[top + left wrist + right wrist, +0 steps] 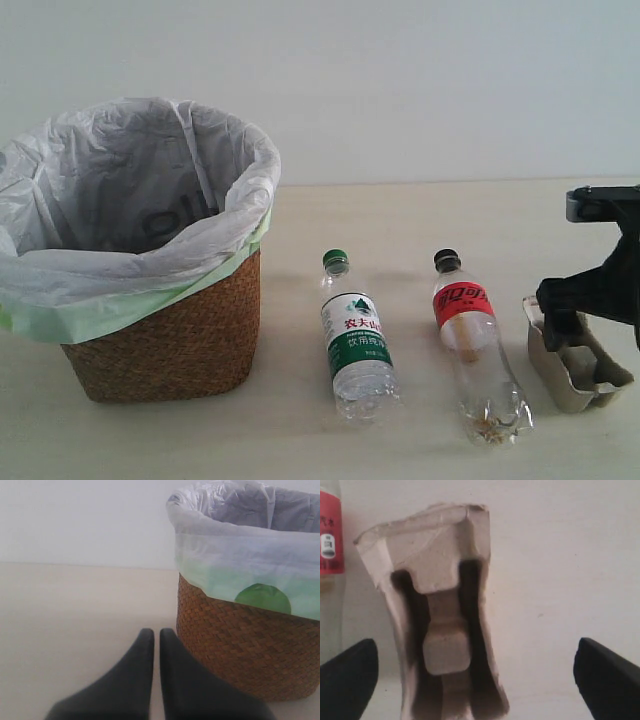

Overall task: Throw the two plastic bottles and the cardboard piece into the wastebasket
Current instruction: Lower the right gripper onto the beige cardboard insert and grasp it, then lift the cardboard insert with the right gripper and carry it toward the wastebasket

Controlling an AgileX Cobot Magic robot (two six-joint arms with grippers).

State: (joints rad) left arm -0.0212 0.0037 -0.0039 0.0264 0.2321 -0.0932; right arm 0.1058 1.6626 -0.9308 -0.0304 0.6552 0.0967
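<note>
The wicker wastebasket [165, 340] with its white and pale green bag stands at the left. To its right the green-cap bottle [355, 340] and the black-cap, red-label bottle [470, 340] lie on the table. At the far right lies the grey-beige cardboard piece [570, 370]. My right gripper [585, 335] hangs over it, wide open, with the cardboard piece [440, 630] between its spread fingers [347, 680]; touching or apart, I cannot tell. The left gripper [156, 635] is shut on nothing, above the table beside the wastebasket [250, 645]. It is out of the exterior view.
The pale table [300, 440] runs back to a white wall. The red-label bottle [330, 535] lies close beside the cardboard piece, near one right finger.
</note>
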